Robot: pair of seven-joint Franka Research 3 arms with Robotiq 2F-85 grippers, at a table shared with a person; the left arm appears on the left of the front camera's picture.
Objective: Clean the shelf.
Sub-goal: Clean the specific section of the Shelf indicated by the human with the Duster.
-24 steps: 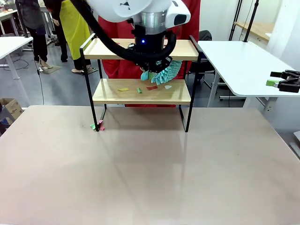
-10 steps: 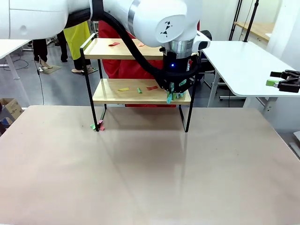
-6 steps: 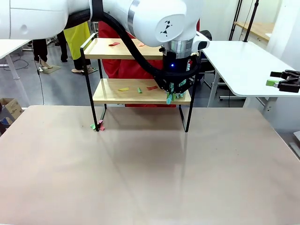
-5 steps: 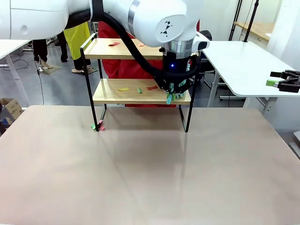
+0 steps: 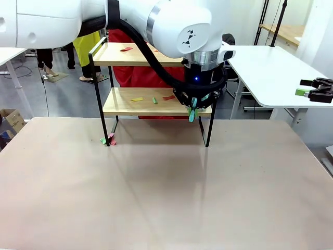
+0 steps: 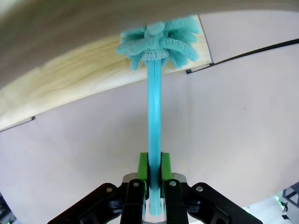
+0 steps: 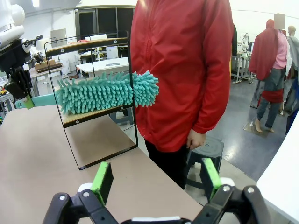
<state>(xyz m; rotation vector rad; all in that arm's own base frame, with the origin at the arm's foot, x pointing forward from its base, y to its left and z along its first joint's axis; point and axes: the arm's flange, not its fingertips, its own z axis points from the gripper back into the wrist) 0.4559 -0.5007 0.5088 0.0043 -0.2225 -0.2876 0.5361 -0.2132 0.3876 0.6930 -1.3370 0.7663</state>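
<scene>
At far side of the table point(image 5: 166, 198), shelf point(image 5: 125, 108) upright, paper scraps point(image 5: 153, 99) on its lower board, left gripper point(image 5: 193, 108) clamped on teal duster point(image 6: 154, 116) handle, head on that board's right end, right gripper point(image 7: 156, 179) wide open, empty.

The shelf point(image 5: 119, 107) is standing on the beige table point(image 5: 156, 198). On its lower board coloured scraps point(image 5: 154, 99), perhaps paper, are lying. A red scrap point(image 5: 126, 49) is lying on the top board, and green and pink bits point(image 5: 109, 139) on the table beside one leg.
</scene>
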